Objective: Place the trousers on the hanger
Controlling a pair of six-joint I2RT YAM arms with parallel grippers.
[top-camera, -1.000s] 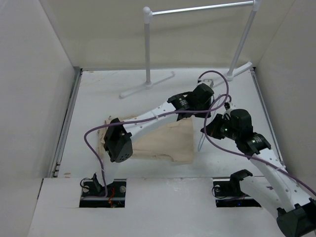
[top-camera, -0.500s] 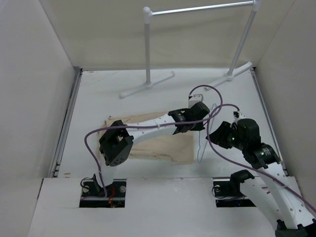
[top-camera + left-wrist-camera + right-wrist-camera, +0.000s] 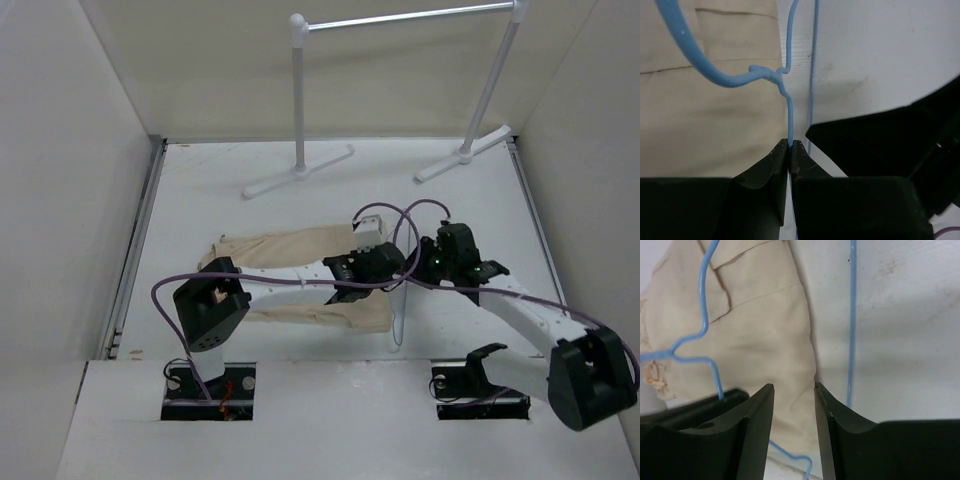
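Observation:
The beige trousers point(image 3: 290, 246) lie crumpled on the table, left of centre. The hanger is a thin wire, pale in the top view point(image 3: 399, 318) and blue in the wrist views. My left gripper point(image 3: 385, 268) is shut on the hanger point(image 3: 789, 112) just below its twisted neck, at the trousers' right edge point(image 3: 705, 125). My right gripper point(image 3: 426, 265) is open, close beside the left one. In the right wrist view its jaws point(image 3: 794, 390) straddle the trousers' edge point(image 3: 765, 335) without touching it; hanger wire point(image 3: 852, 315) runs on the bare table to the right.
A white-posted clothes rack point(image 3: 299, 100) with a metal bar point(image 3: 410, 17) stands at the back, its feet on the table. White walls close in left, right and back. Purple cables loop over both arms near the grippers.
Both grippers have come down towards the table. The left carries the hanger to the trousers' right edge; the right is beside it. Less of the trousers shows.

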